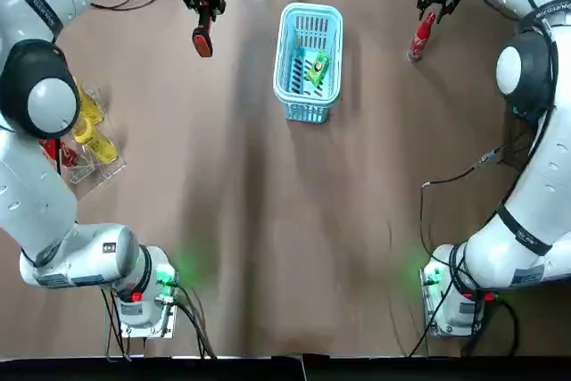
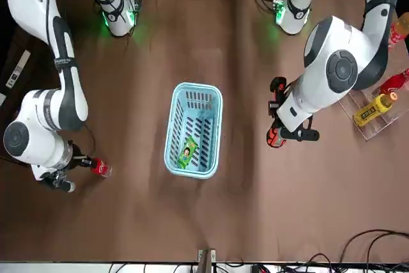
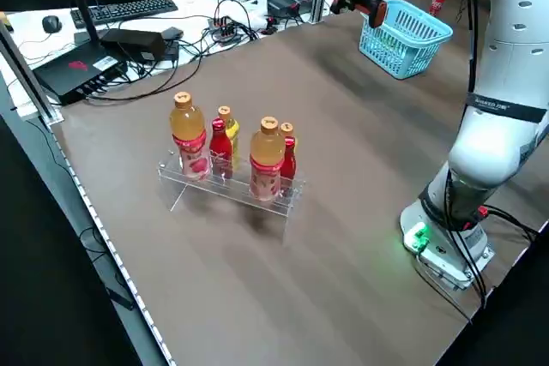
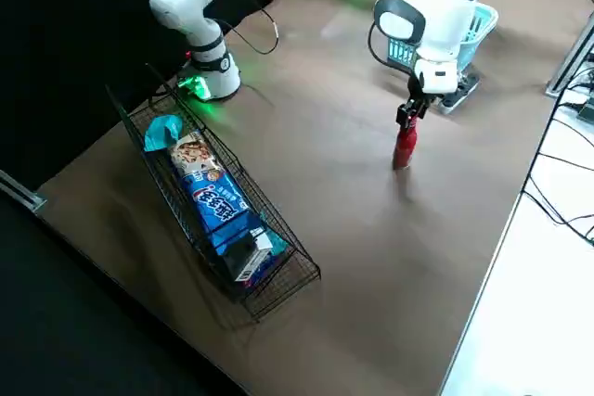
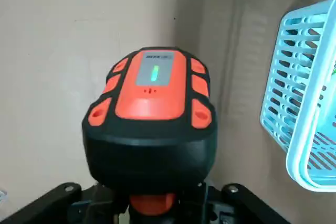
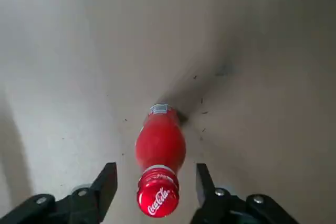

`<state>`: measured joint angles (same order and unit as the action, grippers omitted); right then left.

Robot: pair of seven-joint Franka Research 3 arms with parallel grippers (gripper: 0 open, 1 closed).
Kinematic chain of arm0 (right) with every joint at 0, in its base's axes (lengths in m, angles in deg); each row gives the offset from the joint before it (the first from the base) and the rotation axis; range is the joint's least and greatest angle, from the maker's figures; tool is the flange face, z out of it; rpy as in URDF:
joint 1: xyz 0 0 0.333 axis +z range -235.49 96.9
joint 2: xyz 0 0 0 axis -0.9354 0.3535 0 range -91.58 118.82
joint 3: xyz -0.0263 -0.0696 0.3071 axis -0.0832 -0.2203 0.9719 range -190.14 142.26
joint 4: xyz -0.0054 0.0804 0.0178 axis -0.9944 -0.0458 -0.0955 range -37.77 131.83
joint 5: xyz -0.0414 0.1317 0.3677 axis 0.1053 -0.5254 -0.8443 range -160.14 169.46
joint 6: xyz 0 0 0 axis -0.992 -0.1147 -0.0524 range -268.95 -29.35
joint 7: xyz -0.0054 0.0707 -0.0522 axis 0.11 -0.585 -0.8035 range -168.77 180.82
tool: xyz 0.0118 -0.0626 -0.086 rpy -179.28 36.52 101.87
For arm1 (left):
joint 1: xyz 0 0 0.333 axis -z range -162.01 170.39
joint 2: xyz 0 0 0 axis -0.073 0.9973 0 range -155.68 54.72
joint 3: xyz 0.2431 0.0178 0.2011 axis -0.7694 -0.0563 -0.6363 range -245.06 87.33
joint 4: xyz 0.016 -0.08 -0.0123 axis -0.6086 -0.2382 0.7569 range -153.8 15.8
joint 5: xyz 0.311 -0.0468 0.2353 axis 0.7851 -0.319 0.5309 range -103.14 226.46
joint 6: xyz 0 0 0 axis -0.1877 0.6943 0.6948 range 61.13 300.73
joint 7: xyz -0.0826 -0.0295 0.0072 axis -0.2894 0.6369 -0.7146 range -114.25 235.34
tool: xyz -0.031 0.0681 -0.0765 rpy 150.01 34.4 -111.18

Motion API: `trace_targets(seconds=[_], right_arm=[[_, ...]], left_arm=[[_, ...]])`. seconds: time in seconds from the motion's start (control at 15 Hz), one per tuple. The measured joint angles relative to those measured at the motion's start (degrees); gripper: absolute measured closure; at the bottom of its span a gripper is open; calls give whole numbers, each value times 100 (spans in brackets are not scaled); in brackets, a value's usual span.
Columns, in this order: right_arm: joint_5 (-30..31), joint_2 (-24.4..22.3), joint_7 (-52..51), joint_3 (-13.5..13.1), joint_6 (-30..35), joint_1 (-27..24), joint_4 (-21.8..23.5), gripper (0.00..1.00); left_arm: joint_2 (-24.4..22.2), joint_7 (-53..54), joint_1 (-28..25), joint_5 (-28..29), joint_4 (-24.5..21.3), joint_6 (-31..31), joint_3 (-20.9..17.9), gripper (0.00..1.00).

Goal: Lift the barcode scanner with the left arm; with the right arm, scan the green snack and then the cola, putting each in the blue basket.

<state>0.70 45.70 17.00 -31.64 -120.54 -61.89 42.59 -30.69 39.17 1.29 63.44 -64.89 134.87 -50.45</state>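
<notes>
Holds the scanner [image 1: 202, 43] tight in the left gripper [image 1: 204, 10] near the basket [image 1: 309, 11]; straddles the upright cola [image 6: 160, 142] cap with the right gripper [image 6: 155, 179] spread, not touching.

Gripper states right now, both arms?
Left gripper: shut on the barcode scanner.
Right gripper: open, straddling the cola at its cap.

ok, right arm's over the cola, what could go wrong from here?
1. The right gripper has open fingers flanking only the cap of the upright cola bottle; an off-centre close could tip it.
2. A cap-only hold may swing or slip.
3. The barcode scanner hangs near the blue basket, so the arms may crowd there.
</notes>
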Motion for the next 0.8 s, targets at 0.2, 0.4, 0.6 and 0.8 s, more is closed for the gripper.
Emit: trace_targets(seconds=[0.2, 0.4, 0.6, 0.8], right_arm=[[6, 0, -1, 0, 0, 0, 9, 36], [8, 0, 0, -2, -1, -4, 14, 53], [8, -1, -1, 6, -13, 0, 14, 67], [8, -1, -9, 8, -13, -1, 13, 68]], left_arm=[[22, 0, -5, 0, 0, 0, 0, 64], [23, 0, -12, 0, 0, 3, -1, 64], [28, 0, -27, 0, 0, 3, -9, 64], [54, 0, -36, 0, 0, 3, -11, 64]])
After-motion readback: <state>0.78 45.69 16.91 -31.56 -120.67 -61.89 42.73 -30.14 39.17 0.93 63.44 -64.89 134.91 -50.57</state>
